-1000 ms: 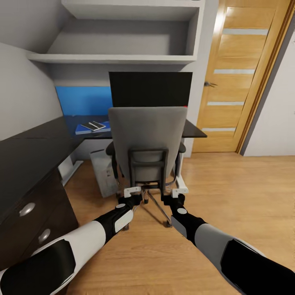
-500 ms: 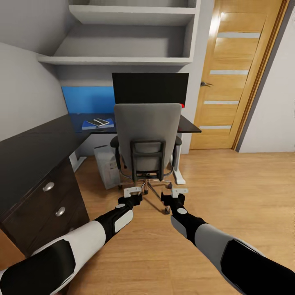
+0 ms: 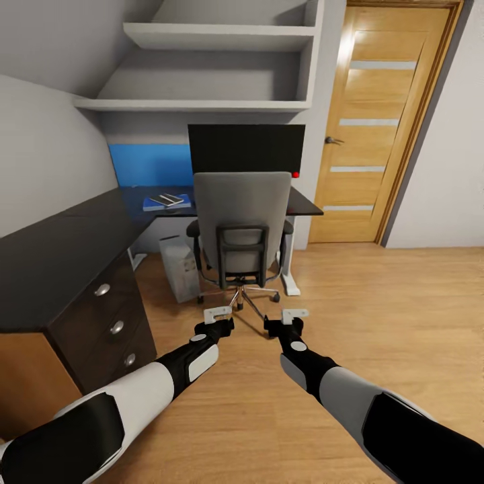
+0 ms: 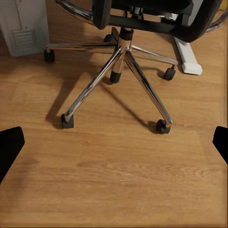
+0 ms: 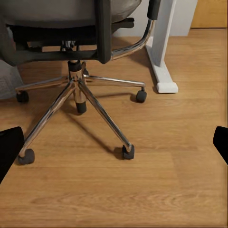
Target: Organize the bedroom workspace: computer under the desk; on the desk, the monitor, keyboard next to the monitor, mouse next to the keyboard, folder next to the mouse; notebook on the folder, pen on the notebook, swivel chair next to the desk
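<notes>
Swivel chair [image 3: 242, 225] sat at 12 o'clock from the robot, tucked against the desk [image 3: 306, 205], backrest toward the camera. Monitor [image 3: 246, 148] stood on the desk behind it. Computer [image 3: 180, 267] sat on the floor under the desk, at about 11 o'clock. A blue stack, looking like the folder [image 3: 167, 201] with the notebook and pen on top, lay on the desk at 10-11 o'clock; items too small to separate. Keyboard and mouse could not be made out.

Left gripper [image 3: 218, 314] and right gripper [image 3: 294, 313] hovered over bare floor just short of the chair's chrome base [image 4: 118, 76], both with fingers spread apart and holding nothing. Wrist views looked at the castors, no contact.

Judgement: the step in hand was the last one, chair placement, and it looked essentially done. Next move called for a check of the desktop hidden by the backrest, so a raised or shifted viewpoint, to confirm keyboard and mouse placement.
</notes>
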You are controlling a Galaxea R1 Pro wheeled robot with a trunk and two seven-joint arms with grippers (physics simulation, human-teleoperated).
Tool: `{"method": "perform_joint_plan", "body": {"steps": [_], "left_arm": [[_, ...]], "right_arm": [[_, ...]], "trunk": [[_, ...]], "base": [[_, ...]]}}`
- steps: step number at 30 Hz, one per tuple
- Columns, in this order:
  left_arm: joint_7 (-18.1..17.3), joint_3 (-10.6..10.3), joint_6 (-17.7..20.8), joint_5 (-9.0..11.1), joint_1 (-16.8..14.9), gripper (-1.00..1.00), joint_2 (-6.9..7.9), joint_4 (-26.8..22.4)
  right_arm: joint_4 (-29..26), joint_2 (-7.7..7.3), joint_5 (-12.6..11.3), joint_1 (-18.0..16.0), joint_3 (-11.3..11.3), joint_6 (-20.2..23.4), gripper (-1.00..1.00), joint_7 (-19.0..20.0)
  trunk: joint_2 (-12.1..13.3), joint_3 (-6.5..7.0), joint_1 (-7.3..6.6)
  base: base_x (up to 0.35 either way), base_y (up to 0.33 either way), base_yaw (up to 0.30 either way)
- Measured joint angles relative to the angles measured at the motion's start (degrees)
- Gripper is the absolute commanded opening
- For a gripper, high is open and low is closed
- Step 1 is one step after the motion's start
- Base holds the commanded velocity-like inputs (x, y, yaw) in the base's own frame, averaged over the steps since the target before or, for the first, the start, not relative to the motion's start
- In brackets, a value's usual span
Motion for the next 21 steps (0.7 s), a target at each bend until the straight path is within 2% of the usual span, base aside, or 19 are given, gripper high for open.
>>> {"method": "perform_joint_plan", "body": {"steps": [21], "left_arm": [[0.2, 0.0, 0.1, 0.2, 0.0, 1.0, -0.04, 0.0]], "right_arm": [[0.6, -0.21, 0.0, 0.0, -0.1, -0.9, 1.0, -0.2]], "trunk": [[8.4, 3.77, -4.61]], "base": [[0.0, 0.0, 0.0]]}}
